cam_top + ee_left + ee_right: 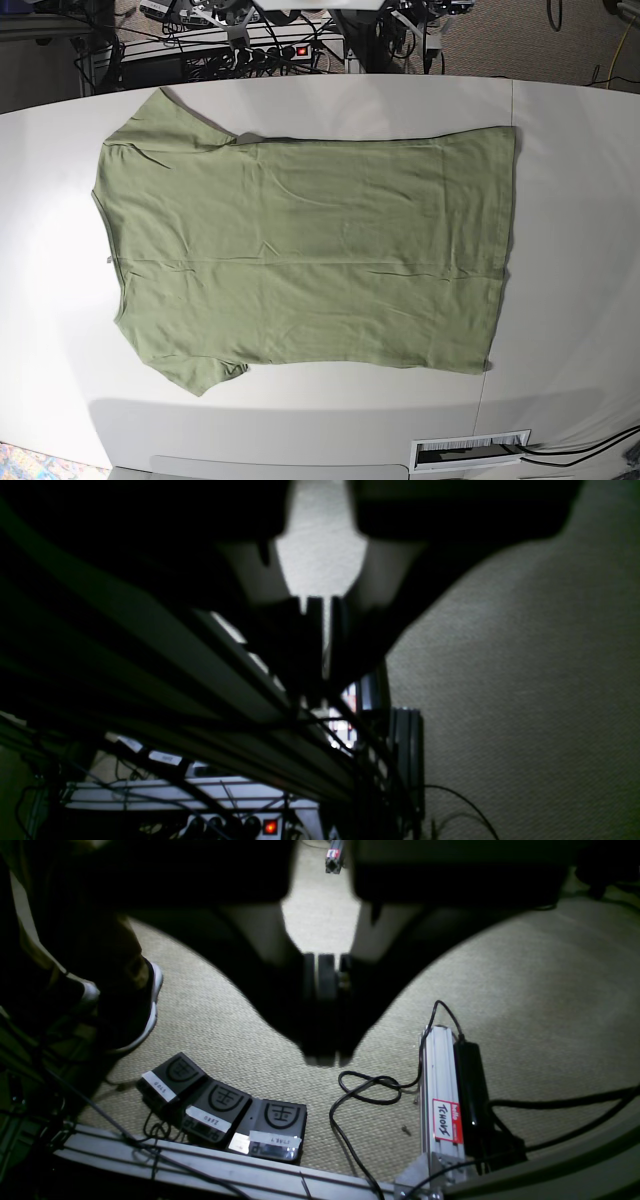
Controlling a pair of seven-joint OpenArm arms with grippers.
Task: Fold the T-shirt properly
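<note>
Olive-green T-shirt (305,250) lies spread flat on a white table (570,200), seen from above in the base view, with its neck end toward that view's left and its hem toward the right. One short sleeve points to the table's far edge, the other to the near edge. Faint creases run along the cloth. Nothing rests on the shirt, and both grippers show at the top edge of this view. Beyond the far edge of the table sit a power strip with a red light (300,49) and a tangle of cables (215,55). At the near edge of the table is a white slotted cable port (470,450). The left wrist view looks down past the left gripper (320,630), a dark blurred shape whose two fingers stand almost together with only a thin slit of light between them, holding nothing; below it are metal frame rails (200,690) and beige carpet (525,680). The right wrist view shows the right gripper (325,990), also dark, its fingers closed together on nothing, hanging over carpet. On that carpet lie three black foot pedals with white tape labels (225,1110), a looped black cable (370,1090), an aluminium rail with a red and white sticker (440,1100), and a person's dark shoe with a white sole (135,1010).
</note>
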